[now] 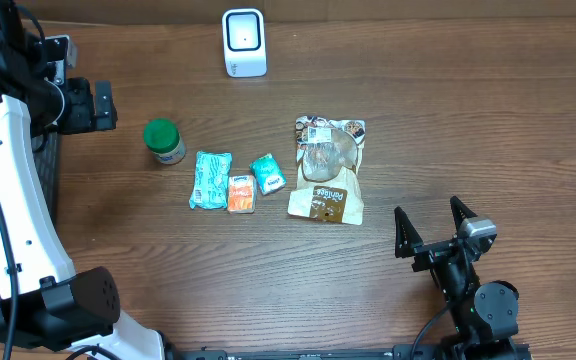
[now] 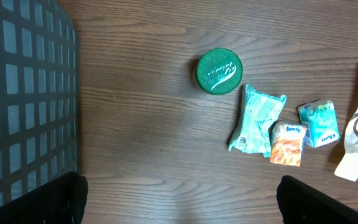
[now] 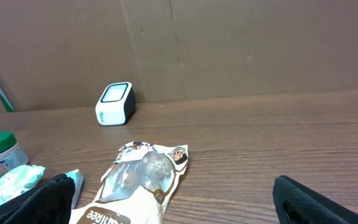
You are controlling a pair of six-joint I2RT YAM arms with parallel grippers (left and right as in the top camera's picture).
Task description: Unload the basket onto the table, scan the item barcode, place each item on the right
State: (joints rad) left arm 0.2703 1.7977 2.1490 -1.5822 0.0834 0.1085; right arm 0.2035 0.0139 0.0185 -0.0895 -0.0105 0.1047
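Black right claw (image 1: 427, 212) gaping, aimed level, left claw (image 2: 180, 202) gaping, facing downward

Scanner (image 1: 244, 42): white, upright, at the back.
Jar (image 1: 164, 140): green lid, upright, left.
Teal pack (image 1: 210, 179): flat, touching orange pack (image 1: 241, 194).
Bag (image 1: 329, 168): brown, flat, right.

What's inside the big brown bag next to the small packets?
The bag has a clear window showing pale, lumpy contents; what they are I cannot tell. It lies flat on the table, so its underside, and any barcode there, is hidden.
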